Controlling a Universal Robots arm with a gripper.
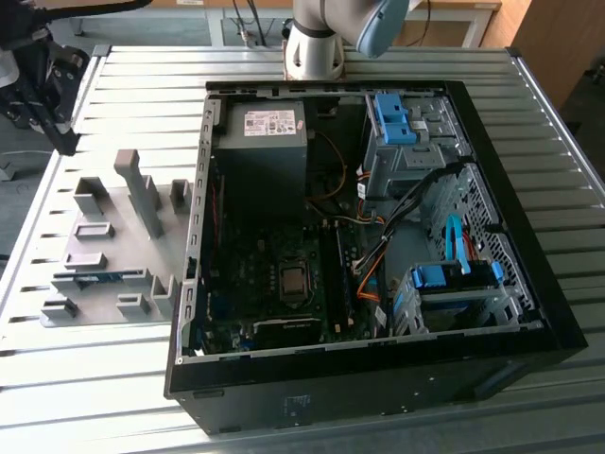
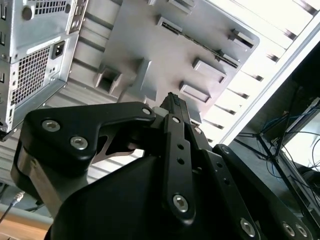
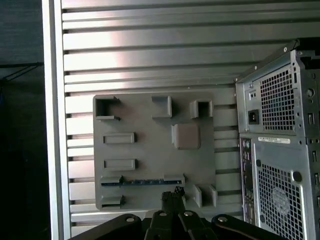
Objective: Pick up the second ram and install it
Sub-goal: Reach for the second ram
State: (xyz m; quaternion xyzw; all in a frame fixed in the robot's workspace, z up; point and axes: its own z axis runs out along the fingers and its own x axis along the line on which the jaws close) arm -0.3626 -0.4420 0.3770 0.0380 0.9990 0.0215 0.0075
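Note:
The second ram point(image 1: 99, 278) is a thin blue-green stick lying on edge between two grey blocks of the fixture plate point(image 1: 118, 222), at the exterior view's left. In the first wrist view the ram point(image 3: 142, 182) runs along the plate's edge nearest the gripper point(image 3: 172, 195), whose black fingers sit together, empty, just short of it. In the exterior view the gripper point(image 1: 59, 128) hangs high above the plate. In the second wrist view the gripper point(image 2: 175, 100) tapers to one closed tip over the plate point(image 2: 150, 45).
An open black computer case point(image 1: 378, 402) lies on the slatted metal table point(image 1: 95, 378), with the motherboard point(image 1: 274, 284), power supply point(image 1: 265, 142) and blue drive brackets point(image 1: 454, 279) exposed. Its perforated rear panel point(image 3: 280, 140) stands beside the plate. The arm's base point(image 1: 317, 43) is behind the case.

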